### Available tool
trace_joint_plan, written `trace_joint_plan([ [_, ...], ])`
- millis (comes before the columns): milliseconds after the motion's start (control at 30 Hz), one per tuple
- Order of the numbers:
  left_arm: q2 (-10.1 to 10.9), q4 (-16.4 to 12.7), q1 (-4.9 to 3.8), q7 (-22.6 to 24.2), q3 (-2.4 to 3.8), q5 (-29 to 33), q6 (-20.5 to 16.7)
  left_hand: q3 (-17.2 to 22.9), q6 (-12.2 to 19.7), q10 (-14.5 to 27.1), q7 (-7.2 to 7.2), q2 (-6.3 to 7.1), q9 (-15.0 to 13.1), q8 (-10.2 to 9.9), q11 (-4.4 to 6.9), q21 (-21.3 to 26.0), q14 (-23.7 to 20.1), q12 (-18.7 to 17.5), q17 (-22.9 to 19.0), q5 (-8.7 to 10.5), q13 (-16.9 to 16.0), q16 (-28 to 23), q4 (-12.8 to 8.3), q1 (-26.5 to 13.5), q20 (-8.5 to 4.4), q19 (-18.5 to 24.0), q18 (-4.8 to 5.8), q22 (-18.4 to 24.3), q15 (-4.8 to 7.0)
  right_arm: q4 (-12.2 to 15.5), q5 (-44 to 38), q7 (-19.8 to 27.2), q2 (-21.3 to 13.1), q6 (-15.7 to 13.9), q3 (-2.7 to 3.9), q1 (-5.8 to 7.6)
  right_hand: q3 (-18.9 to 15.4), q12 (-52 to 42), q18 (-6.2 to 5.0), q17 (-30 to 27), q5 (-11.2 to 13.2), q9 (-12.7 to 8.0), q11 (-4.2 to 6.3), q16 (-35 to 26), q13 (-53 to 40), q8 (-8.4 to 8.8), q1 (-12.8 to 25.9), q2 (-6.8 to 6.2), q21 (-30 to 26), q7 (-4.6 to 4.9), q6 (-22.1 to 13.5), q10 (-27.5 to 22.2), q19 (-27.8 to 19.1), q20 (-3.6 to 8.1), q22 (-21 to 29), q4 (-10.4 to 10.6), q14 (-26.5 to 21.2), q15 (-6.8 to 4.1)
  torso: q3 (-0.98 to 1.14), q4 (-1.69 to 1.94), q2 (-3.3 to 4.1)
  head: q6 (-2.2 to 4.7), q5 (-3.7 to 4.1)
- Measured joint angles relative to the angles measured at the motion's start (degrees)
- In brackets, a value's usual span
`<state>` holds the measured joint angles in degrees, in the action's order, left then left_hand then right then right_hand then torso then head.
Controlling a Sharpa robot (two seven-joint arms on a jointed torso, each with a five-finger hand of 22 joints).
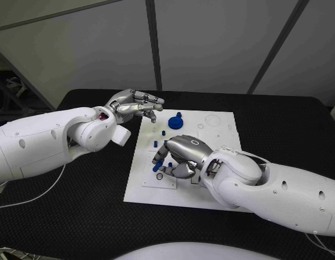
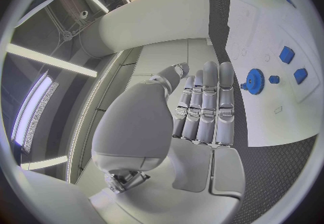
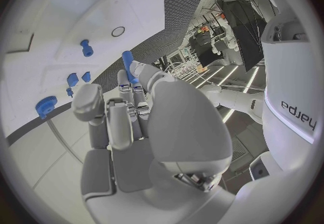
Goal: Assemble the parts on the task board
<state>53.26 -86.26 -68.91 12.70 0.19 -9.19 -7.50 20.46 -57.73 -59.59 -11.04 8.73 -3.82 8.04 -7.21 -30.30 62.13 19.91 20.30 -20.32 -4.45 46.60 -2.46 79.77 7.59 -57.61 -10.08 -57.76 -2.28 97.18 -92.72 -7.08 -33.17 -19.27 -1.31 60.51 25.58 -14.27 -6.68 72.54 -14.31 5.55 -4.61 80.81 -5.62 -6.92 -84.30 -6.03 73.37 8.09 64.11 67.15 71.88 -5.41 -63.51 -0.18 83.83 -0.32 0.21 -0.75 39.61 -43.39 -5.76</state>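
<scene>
The white task board (image 1: 214,135) lies mid-table. A blue gear (image 1: 175,120) stands near its far left corner, with small blue parts (image 1: 155,144) just in front of it. My right hand (image 1: 180,156) hovers low over the board's left side and pinches a blue peg (image 1: 158,166) at its fingertips; the peg (image 3: 127,63) shows beyond the fingers (image 3: 124,81). My left hand (image 1: 136,104) hangs by the board's far left corner, its fingers (image 2: 209,100) straight and holding nothing, a short way from the gear (image 2: 255,81).
A small dark ring (image 1: 160,176) lies on the board just under the right hand. The black table (image 1: 292,124) surrounds the board, with grey wall panels behind. A white cable (image 1: 27,200) runs along the table's left side.
</scene>
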Motion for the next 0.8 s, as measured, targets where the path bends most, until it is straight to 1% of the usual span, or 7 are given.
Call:
trace_joint_plan([
  [333, -0.2, 0.27, -0.01, 0.0, 0.0, 0.0, 0.05, 0.0, 0.0, 0.0, 0.0, 0.0, 0.0, 0.0, 0.0, 0.0, 0.0, 0.0, 0.0, 0.0, 0.0, 0.0, 0.0, 0.0, 0.0, 0.0, 0.0, 0.0, 0.0, -0.7, -0.69, 0.37, 0.24, 2.55, -0.14, -0.1, 0.0, 0.21, 0.0, -0.09, 0.01, -0.06, 0.0, 0.0, 0.02, 0.15, 0.01, -0.01, 0.0, 0.0, 0.0, 0.0, 0.0, 0.0, 0.0, 0.0, 0.0, 0.0, 0.09, -0.04, -0.06, -0.23, -0.23],
  [800, -0.25, 0.33, -0.01, 0.0, 0.0, 0.0, 0.14, 0.0, 0.0, 0.0, 0.0, 0.0, 0.0, 0.0, 0.0, 0.0, 0.0, 0.0, 0.01, 0.0, 0.0, 0.0, 0.0, 0.0, 0.0, 0.0, 0.0, -0.01, 0.0, -1.47, -2.11, 0.1, 0.57, 6.17, -0.17, -0.12, -0.02, 0.43, 0.0, -0.08, 0.05, -0.01, 0.0, 0.0, 0.1, 0.3, 0.09, -0.09, 0.0, -0.03, -0.05, 0.0, 0.0, 0.0, -0.01, 0.0, 0.0, 0.0, 0.04, -0.07, -0.04, -0.53, -0.32],
])
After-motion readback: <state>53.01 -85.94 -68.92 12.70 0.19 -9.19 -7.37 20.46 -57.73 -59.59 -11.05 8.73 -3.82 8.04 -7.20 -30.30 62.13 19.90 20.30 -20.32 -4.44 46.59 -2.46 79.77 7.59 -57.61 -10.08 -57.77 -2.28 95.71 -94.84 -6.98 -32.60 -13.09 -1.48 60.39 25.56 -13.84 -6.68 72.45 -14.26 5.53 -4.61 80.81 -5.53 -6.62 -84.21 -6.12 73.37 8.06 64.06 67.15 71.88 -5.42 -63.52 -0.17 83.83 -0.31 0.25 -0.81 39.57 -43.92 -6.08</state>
